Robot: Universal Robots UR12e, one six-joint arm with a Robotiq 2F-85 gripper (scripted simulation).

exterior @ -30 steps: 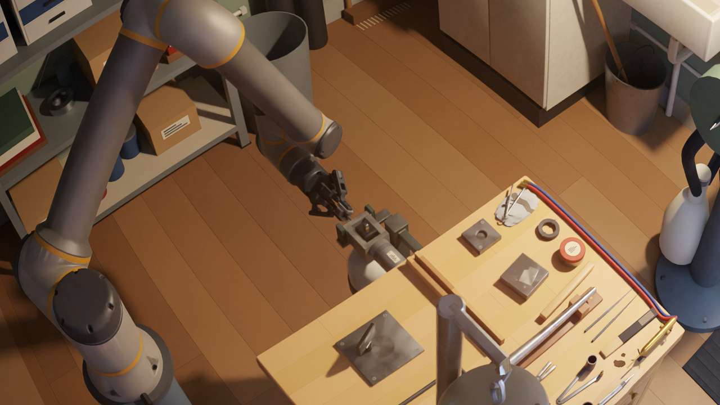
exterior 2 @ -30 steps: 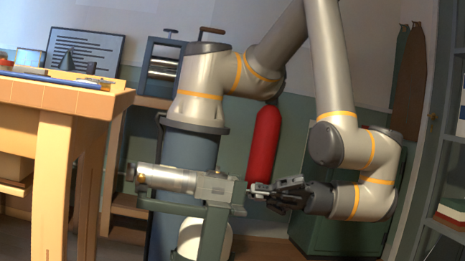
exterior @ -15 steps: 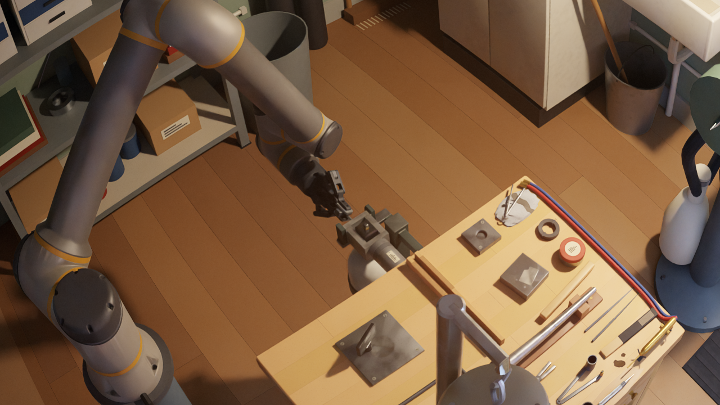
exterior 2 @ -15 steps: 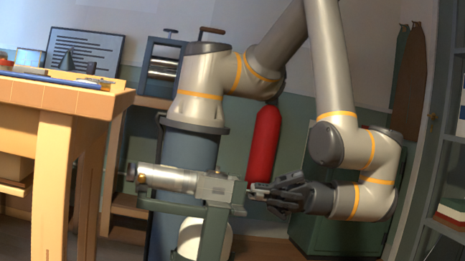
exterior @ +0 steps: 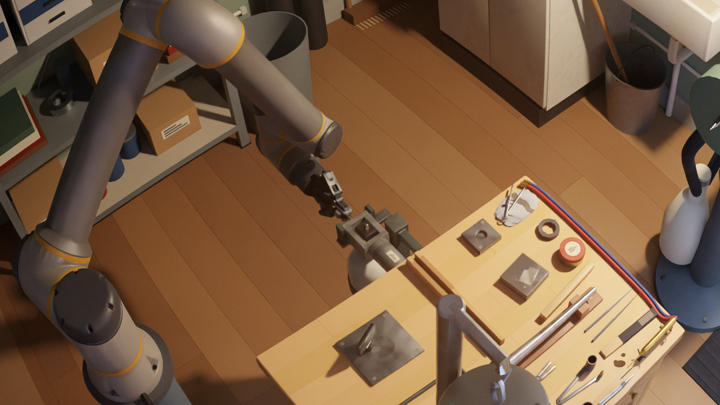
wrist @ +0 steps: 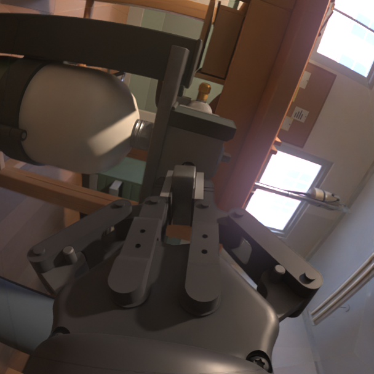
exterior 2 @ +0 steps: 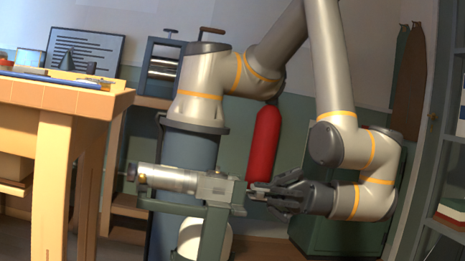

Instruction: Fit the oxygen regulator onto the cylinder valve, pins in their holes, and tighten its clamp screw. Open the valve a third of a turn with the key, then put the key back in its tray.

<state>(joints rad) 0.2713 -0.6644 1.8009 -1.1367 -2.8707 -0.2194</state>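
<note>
The gripper (exterior: 344,212) (exterior 2: 253,194) (wrist: 182,195) reaches in level from the side, against the outer end of the regulator yoke. The clamp screw's flat handle (wrist: 184,188) (exterior 2: 250,194) is clamped in its closed fingers. The grey regulator (exterior: 375,237) (exterior 2: 193,181) sits on the cylinder valve, its silver body lying level toward the bench. The white cylinder (exterior: 363,269) (exterior 2: 193,238) (wrist: 69,117) stands below it in a green bracket (exterior 2: 208,215). The valve's dark grey top (exterior: 368,227) (wrist: 203,90) shows through the yoke. The key (exterior: 366,339) stands on its dark tray (exterior: 378,346) near the bench's front corner.
Behind the cylinder stands the arm's blue-grey pedestal (exterior 2: 188,186), with a red extinguisher (exterior 2: 263,143) on the wall. The wooden bench (exterior: 483,302) holds blocks, rods and hand tools. A shelf unit (exterior: 100,126) stands across the open floor.
</note>
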